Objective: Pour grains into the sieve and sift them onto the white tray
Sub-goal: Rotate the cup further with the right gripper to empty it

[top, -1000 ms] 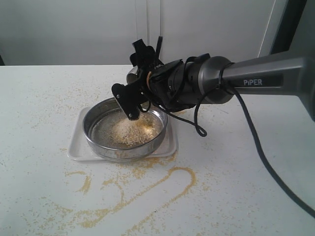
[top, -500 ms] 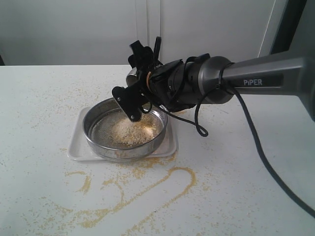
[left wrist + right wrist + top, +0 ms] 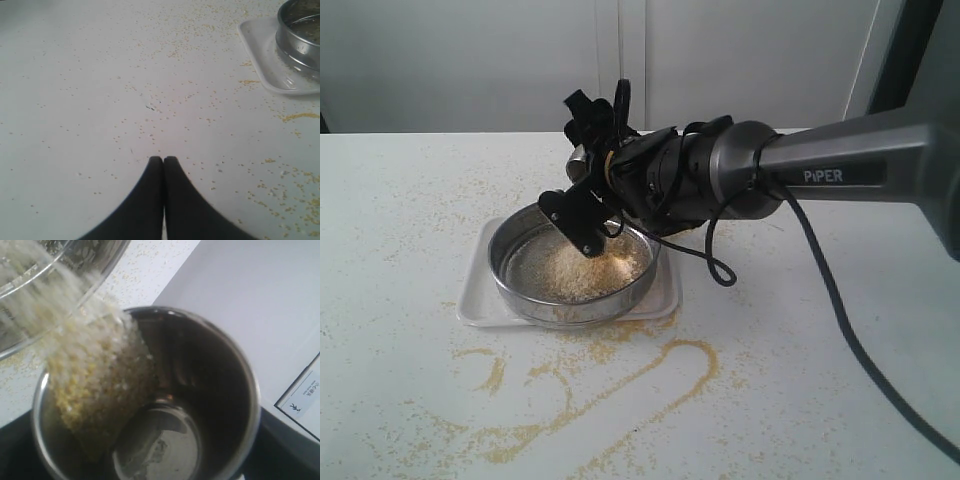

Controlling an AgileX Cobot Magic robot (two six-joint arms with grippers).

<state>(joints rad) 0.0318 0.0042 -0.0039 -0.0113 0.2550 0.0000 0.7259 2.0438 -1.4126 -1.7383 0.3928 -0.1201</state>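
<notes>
Over the sieve (image 3: 560, 308), the right hand (image 3: 585, 165) has swung slightly left and tipped its steel cup (image 3: 210, 380) more steeply than a second ago, its fingers spread wide around the cup. Grains (image 3: 95, 385) slide over the lip toward the heap on the mesh, so the pour looks well along and sifting comes next. The sieve sits in the white tray (image 3: 475, 305). The left hand (image 3: 163, 160) hangs pinched shut and empty above the surface (image 3: 75, 100).
</notes>
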